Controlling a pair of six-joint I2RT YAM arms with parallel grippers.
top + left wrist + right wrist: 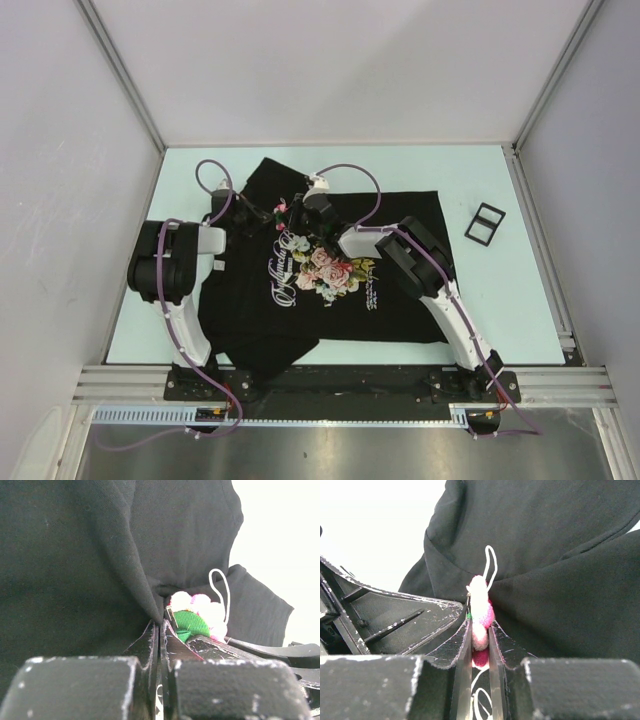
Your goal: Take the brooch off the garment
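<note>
While my right tool [480, 632] is clenched on the brooch [479, 607], my left tool [159, 630] pinches a fold of the garment [75, 570] just beside it. Fabric bunches up to the brooch, which sits near the rose print [325, 268], on its far-left side. Garment is spread on the desk [490, 280].

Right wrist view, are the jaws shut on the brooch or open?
Shut. The right gripper has its jaws pressed against both sides of the brooch, no gap showing. Whether it is pinned to the garment: cannot tell.
</note>
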